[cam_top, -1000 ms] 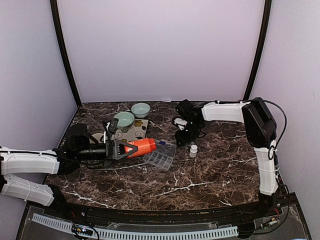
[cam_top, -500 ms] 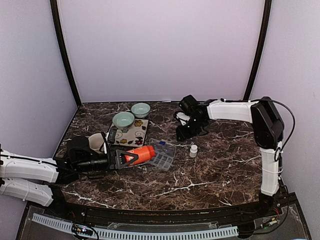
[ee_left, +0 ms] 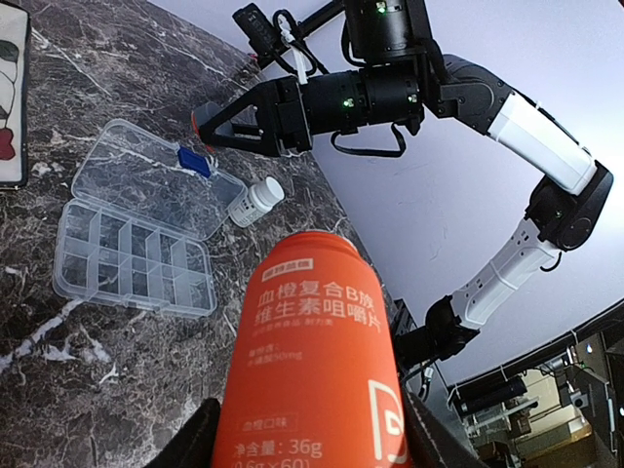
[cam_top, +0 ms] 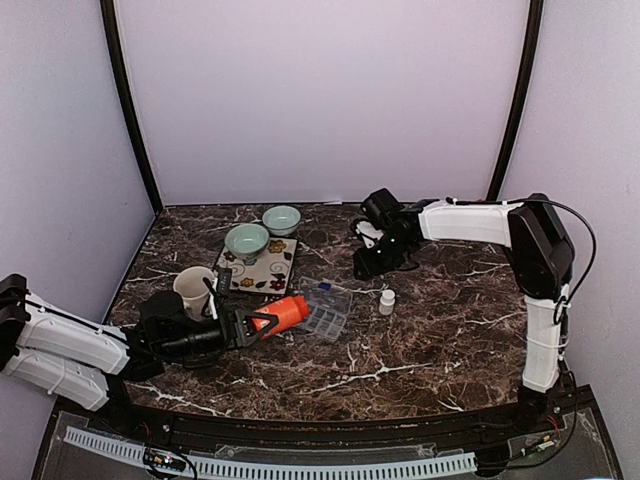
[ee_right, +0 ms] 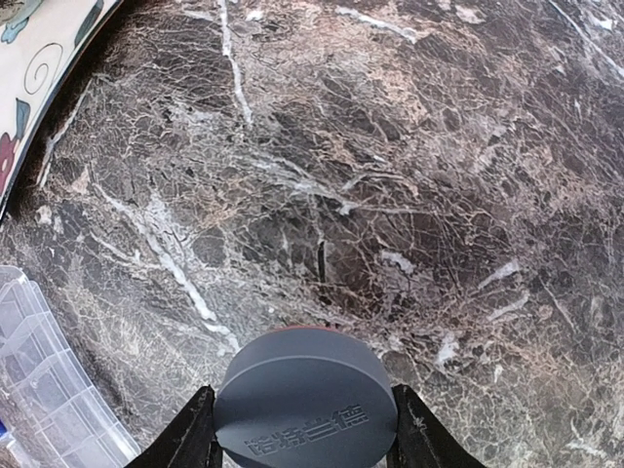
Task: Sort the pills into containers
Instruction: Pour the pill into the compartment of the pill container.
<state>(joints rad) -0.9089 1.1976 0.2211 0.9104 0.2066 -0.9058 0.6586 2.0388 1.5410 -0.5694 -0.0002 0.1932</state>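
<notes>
Gripping an orange cylindrical plastic bottle (ee_left: 310,351) with white print around its body, the left gripper (cam_top: 252,323) holds it tilted low over the dark marble table (cam_top: 430,340), the bottle's far end by the left edge of the flat clear plastic organiser box (cam_top: 322,312). That box lies on the table with its lid swung open, and a small white bottle (cam_top: 386,301) stands near its right side. The right gripper (ee_right: 300,439) is clamped on a round grey cap (ee_right: 304,390) above the marble beyond the box's far edge.

clear plastic organiser box (cam_top: 322,310) is flanked by orange cylindrical bottle (cam_top: 283,313) and small white bottle (cam_top: 386,301); near side is left free.
</notes>
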